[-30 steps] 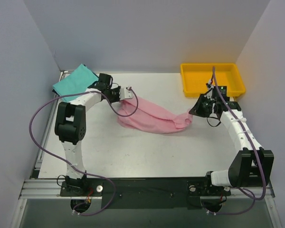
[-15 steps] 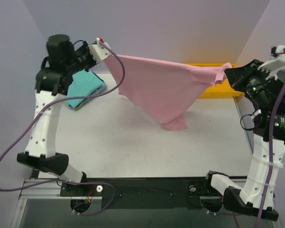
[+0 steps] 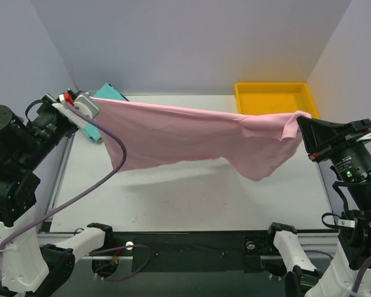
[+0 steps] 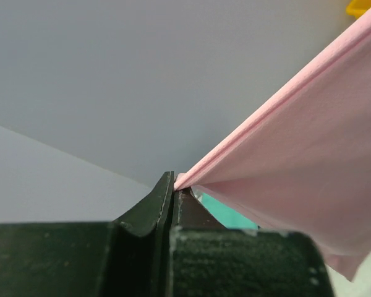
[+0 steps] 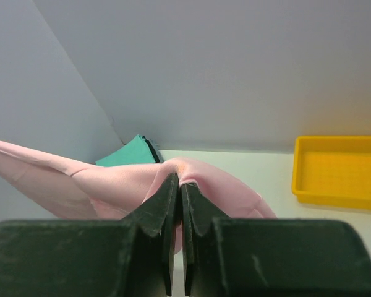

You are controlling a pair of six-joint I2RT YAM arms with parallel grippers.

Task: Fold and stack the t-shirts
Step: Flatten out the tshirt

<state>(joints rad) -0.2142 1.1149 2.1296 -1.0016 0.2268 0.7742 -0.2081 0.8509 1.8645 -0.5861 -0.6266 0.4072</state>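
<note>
At the near side of the table (image 3: 191, 198), both arms stand drawn back and spread wide, with the pink t-shirt (image 3: 191, 133) strung between them. Left gripper (image 3: 91, 106): jaws pinched tight on one corner of the cloth, as the wrist view confirms (image 4: 175, 182). Right gripper (image 3: 302, 120): likewise clamped on a bunched fold at the opposite end (image 5: 176, 182).

Change: one second ago the shirt lay crumpled on the table; half a second ago it hung in a deep, pointed drape. It is now pulled out into a broad, shallow band, clear of the table and casting a shadow below.

Judged meaning: the garment is opened out for laying flat, and no fold has yet been made.

Orientation: the long axis runs left to right across the table, from gripper to gripper, with the upper edge taut. The free edge hangs downward, lowest in a lobe toward the right end.

Farther back, the teal t-shirt (image 3: 108, 93) lies folded at the far left corner, partly hidden behind the pink cloth. The yellow tray (image 3: 272, 99) sits at the far right.
</note>
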